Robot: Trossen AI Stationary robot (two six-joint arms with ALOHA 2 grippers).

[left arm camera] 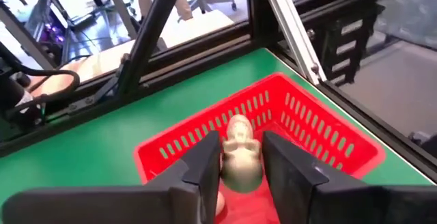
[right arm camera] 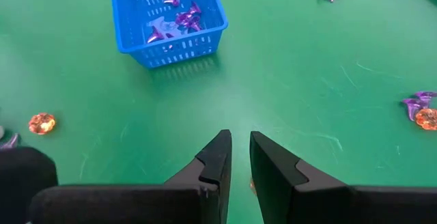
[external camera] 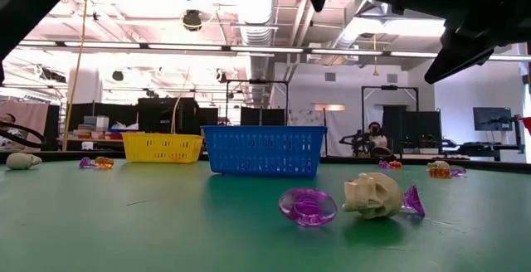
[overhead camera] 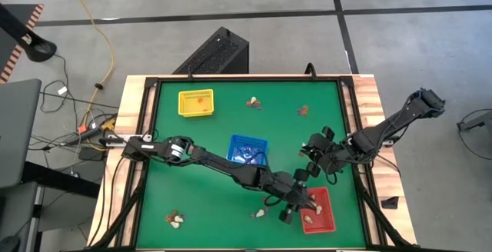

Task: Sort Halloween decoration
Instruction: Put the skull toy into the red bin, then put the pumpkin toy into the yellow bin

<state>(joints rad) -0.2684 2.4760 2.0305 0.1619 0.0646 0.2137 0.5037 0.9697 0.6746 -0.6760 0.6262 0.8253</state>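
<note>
The left gripper [left arm camera: 240, 166] is reaching across the green table [overhead camera: 223, 129] to the red tray [left arm camera: 321, 132], which is sitting near the table's front right corner. Its two fingers are squeezing a cream-white skull [left arm camera: 240, 157] between them. The skull is hanging over the red tray, just inside the tray's wall. More small pale things [overhead camera: 309, 219] are lying in the red tray under the arm.

The right gripper [right arm camera: 239, 162] is waiting over the table near the right edge, with nothing in it. Its fingers are almost together, with only a thin gap between them.

The blue tray [overhead camera: 248, 150] is sitting in the middle of the table with purple trinkets [right arm camera: 181, 19] inside it. The yellow tray [overhead camera: 195, 103] is sitting near the back left corner with something orange in it.

Other trinkets are lying loose on the table. A purple ring [external camera: 308, 206] and another cream skull [external camera: 373, 195] are lying side by side near the front edge, just left of the red tray. A small pile [overhead camera: 176, 220] is lying near the front left corner. Two small piles [overhead camera: 254, 102] are lying near the back edge, one in the middle and one more to the right.

There is a lot of open green between the trays and along the left edge.
</note>
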